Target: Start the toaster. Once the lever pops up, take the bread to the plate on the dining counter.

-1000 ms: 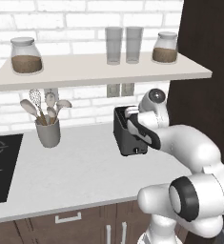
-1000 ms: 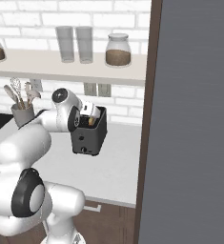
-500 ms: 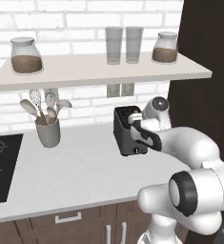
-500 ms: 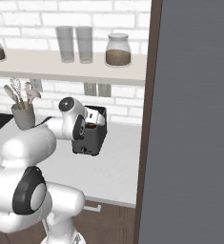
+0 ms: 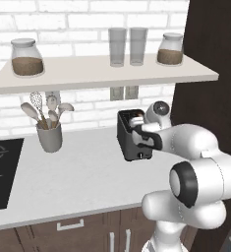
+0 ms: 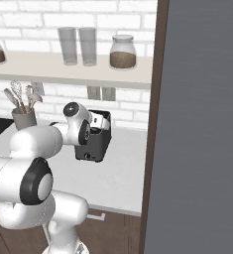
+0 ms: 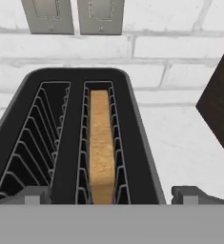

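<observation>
Toaster (image 7: 75,138) w/ bread (image 7: 102,143) in right slot; I've dropped closer over it, end effector (image 7: 111,194) spread wide, lever push next.

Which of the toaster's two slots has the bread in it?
In the hand view, the right-hand slot of the toaster holds the bread, standing on edge. The left-hand slot shows only bare wire guides.

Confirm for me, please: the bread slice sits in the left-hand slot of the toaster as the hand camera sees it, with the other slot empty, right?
Not quite: in the hand view the bread stands in the right-hand slot of the toaster; the left-hand slot is the empty one.
</observation>
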Robot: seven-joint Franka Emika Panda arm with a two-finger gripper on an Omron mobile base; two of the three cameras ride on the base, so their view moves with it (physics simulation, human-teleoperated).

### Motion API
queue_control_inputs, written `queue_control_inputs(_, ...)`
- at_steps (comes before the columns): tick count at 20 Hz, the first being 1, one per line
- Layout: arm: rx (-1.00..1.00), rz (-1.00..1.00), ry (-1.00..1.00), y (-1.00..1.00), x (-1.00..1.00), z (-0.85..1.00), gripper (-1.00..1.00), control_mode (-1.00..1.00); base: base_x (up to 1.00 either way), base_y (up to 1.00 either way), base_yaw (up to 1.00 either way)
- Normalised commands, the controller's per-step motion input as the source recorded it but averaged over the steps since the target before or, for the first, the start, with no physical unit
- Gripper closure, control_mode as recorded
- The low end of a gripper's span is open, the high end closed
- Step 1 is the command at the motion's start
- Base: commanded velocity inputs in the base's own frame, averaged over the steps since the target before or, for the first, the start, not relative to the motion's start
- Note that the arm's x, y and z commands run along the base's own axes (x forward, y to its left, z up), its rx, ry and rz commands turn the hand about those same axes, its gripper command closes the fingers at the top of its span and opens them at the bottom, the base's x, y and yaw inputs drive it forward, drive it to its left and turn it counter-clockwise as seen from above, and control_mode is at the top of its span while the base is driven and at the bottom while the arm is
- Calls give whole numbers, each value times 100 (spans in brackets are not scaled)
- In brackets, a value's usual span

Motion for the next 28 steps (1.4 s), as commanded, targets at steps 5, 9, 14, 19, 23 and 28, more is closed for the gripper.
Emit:
queue_control_inputs(5, 0, 0, 0, 14, 33, 0, -100, -100, 0, 0, 0)
queue_control_inputs(9, 0, 0, 0, 0, 22, -4, -100, -100, 0, 0, 0)
queue_control_inputs(14, 0, 0, 0, 0, 17, -6, -100, -100, 0, 0, 0)
queue_control_inputs(19, 0, 0, 0, 0, 12, -9, -100, -100, 0, 0, 0)
queue_control_inputs(23, 0, 0, 0, 0, 6, -12, -100, -100, 0, 0, 0)
queue_control_inputs(28, 0, 0, 0, -6, 1, -15, -100, -100, 0, 0, 0)
